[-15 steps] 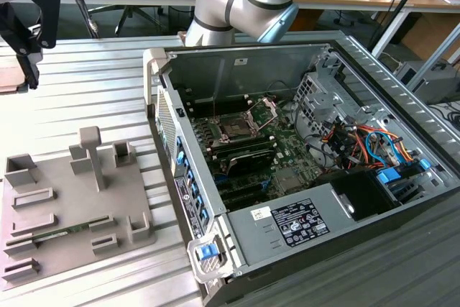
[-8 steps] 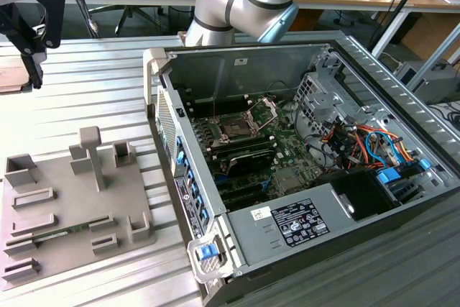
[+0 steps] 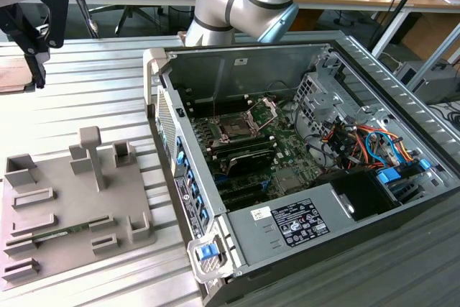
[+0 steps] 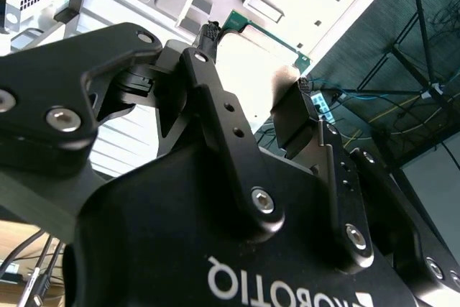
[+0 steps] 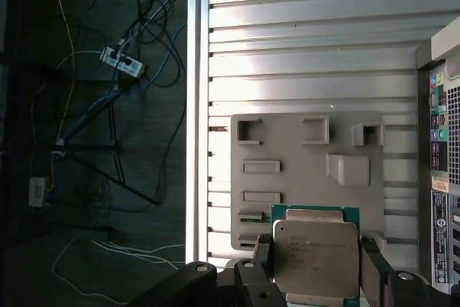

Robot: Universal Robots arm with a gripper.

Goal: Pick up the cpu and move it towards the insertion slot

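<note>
1. Silvery metal is shining on the top of the cpu (image 5: pixel 316 249), and the gripper (image 5: pixel 318 267) is clamping it. In the first wrist view one black finger (image 5: pixel 261 257) is pressing on each of two opposite edges.
2. The cpu is hanging clear of the grey tray (image 5: pixel 309 134), which is lying under it on the ribbed metal table (image 5: pixel 302 34).
3. In the exterior view the gripper is hovering at about ten o'clock of the picture, and the tray is sitting at about eight o'clock.
4. The insertion slot (image 3: pixel 239 128) is lying inside the open computer case (image 3: pixel 374 70), near the centre of that view. It is at about four o'clock from the gripper and well apart from it. Its metal bracket (image 3: pixel 264 109) seems to be standing open.
5. I am judging the picking up as done, because the chip is off the tray and firmly held. Nearly the whole way toward the slot is remaining, since the gripper is hovering outside the case.
</note>
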